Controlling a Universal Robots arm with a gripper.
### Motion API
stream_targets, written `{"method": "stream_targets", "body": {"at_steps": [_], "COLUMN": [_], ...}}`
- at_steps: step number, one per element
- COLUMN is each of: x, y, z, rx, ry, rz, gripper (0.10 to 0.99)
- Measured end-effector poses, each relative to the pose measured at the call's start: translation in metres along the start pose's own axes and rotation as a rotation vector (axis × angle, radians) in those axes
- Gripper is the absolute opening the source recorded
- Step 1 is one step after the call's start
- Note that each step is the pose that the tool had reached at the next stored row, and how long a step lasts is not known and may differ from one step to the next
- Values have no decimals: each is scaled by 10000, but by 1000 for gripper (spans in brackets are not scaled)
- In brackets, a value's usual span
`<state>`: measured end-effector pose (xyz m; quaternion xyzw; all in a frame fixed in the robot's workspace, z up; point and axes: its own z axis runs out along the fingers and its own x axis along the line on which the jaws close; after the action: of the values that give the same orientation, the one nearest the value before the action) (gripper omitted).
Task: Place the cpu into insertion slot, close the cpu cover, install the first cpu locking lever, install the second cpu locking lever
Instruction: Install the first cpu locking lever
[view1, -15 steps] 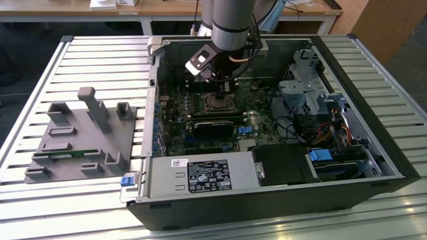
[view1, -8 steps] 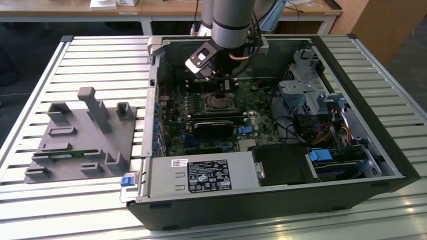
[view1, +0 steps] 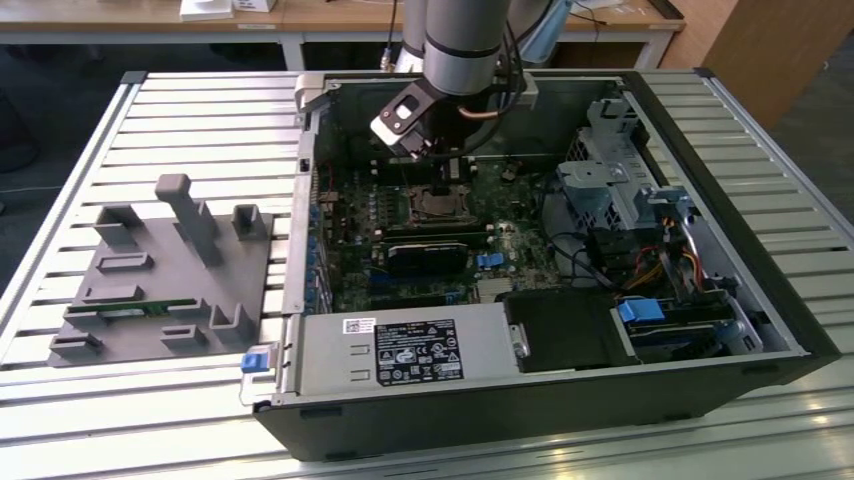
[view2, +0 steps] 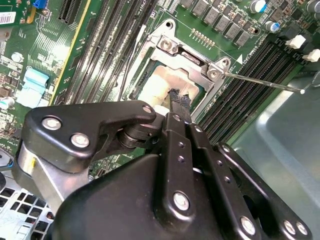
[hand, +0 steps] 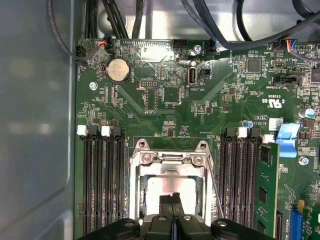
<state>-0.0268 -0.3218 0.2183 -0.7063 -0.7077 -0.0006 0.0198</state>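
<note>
The open computer case lies on the slatted table, and my gripper reaches down into it over the insertion slot on the green board. In both wrist views the cpu lies in the slot, its silver top smeared with pale residue. The cpu cover lies down around it as a silver frame. My gripper is shut, its black tips together at the cpu's top, holding nothing. A thin locking lever stands loose beside the socket.
Black memory slots flank the socket, with a green memory stick close by. A black graphics card, the power supply and a drive cage crowd the case. A grey parts fixture sits at the exterior view's left.
</note>
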Motion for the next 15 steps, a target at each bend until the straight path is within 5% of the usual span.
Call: {"method": "stream_targets", "body": {"at_steps": [15], "x": [5], "y": [-4], "z": [-152], "rx": [-10], "ry": [-1], "rz": [-2], "gripper": [118]}}
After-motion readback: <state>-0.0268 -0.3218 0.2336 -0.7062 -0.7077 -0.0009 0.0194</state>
